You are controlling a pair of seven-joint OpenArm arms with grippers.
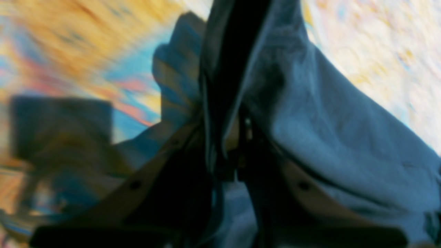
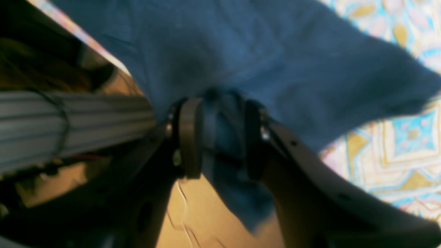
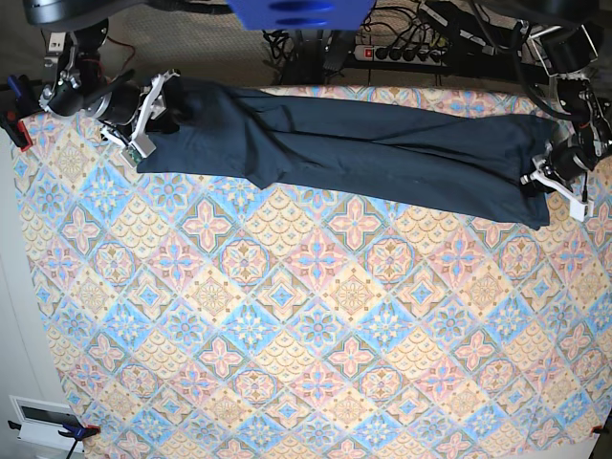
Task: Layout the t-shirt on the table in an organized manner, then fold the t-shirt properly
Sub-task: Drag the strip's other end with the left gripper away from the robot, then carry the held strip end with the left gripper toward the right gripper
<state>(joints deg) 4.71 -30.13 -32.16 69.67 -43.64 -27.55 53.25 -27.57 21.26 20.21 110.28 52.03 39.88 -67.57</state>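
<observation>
Now your left tool [image 3: 547, 178] pinches one end of the t-shirt [image 3: 354, 143] and your right tool is part open at the other end, with the cloth pulled long across the far edge of the counter [image 3: 306, 325]. It looks dark blue, bunched and twisted. You still must spread it flat, then fold it.

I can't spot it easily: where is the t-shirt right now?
In the base view the t-shirt stretches along the table's far edge, between both arms.

One t-shirt [image 3: 363, 153]; one table [image 3: 287, 363]; two tools: left tool [image 3: 547, 174], right tool [image 3: 156, 105].
</observation>
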